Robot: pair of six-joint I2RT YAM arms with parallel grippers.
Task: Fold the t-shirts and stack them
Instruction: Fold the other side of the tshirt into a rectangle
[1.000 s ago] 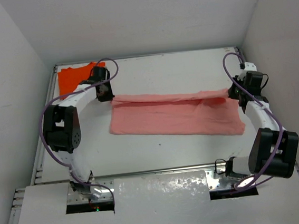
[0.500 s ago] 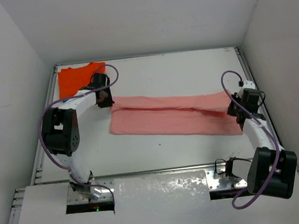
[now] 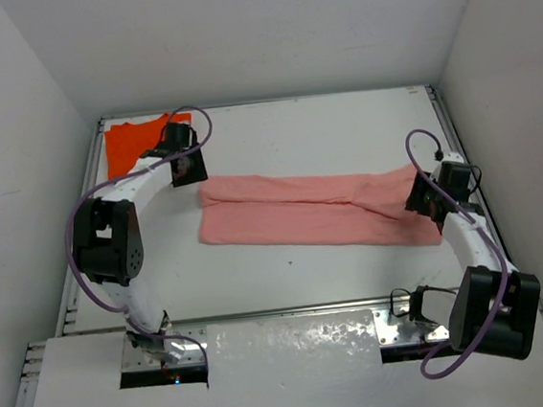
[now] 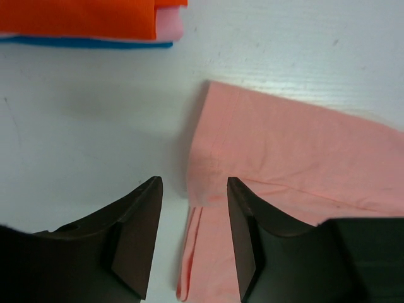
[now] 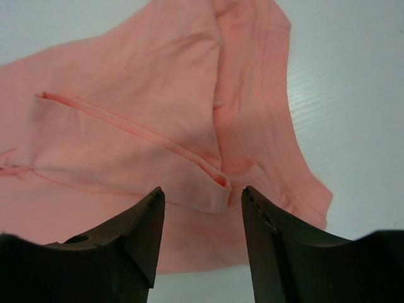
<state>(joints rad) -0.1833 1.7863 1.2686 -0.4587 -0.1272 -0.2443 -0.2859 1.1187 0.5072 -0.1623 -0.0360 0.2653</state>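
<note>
A pale salmon-pink t-shirt point(image 3: 311, 209) lies folded lengthwise into a long strip across the middle of the table. Its left end point(image 4: 265, 151) sits just ahead of my left gripper point(image 4: 192, 183), which is open above that corner and grips nothing. At the shirt's right end point(image 5: 158, 113) my right gripper point(image 5: 202, 192) is also open, with a folded hem lying loose between the fingers. A bright orange t-shirt point(image 3: 135, 140) lies folded at the back left corner. In the left wrist view it point(image 4: 76, 16) rests on a thin blue edge point(image 4: 82, 43).
White walls close in the table on three sides. A raised rail point(image 3: 84, 202) runs along the left edge and another along the right edge point(image 3: 458, 137). My left gripper point(image 3: 186, 165) is close to the orange stack.
Both grippers have gone from shut to open and let go of the pink shirt's ends. The folded-over layer now lies flat on the table.
</note>
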